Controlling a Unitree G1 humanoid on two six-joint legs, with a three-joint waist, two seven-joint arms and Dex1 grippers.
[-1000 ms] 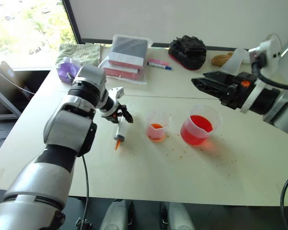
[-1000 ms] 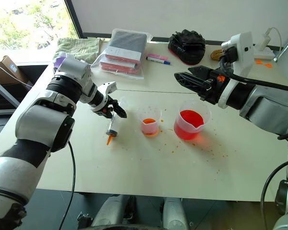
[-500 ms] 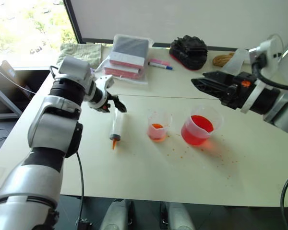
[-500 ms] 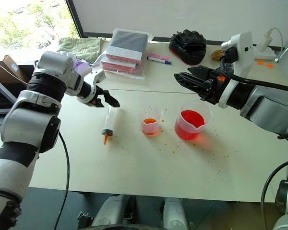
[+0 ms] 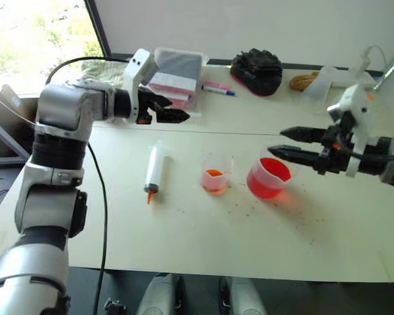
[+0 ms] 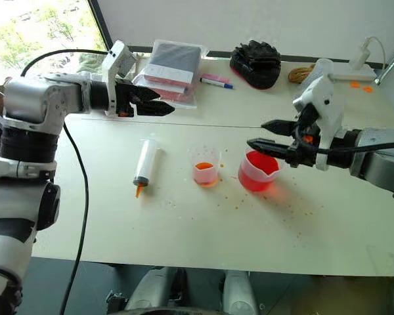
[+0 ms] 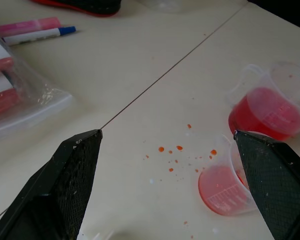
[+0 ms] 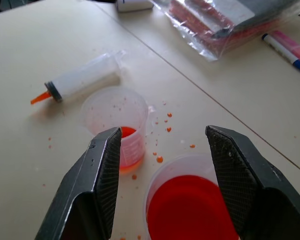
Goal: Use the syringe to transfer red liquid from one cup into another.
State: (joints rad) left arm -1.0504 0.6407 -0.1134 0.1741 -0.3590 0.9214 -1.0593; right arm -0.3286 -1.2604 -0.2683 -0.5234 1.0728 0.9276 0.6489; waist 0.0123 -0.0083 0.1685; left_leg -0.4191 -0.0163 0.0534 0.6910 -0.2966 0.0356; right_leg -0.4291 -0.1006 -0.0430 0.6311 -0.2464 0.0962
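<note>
The syringe [image 5: 155, 170] lies flat on the white table [image 5: 203, 243], orange tip toward the near edge — nothing is touching it, and it sits to the left of the small cup [image 5: 215, 177] and the spouted beaker [image 5: 270, 176], both holding red liquid [image 5: 269, 178]. The left gripper [image 6: 163, 105] hangs above the table with its 2 fingers spread wide and empty. The right gripper [image 5: 285, 142] hovers over the beaker, fingers apart — gripping nothing.
</note>
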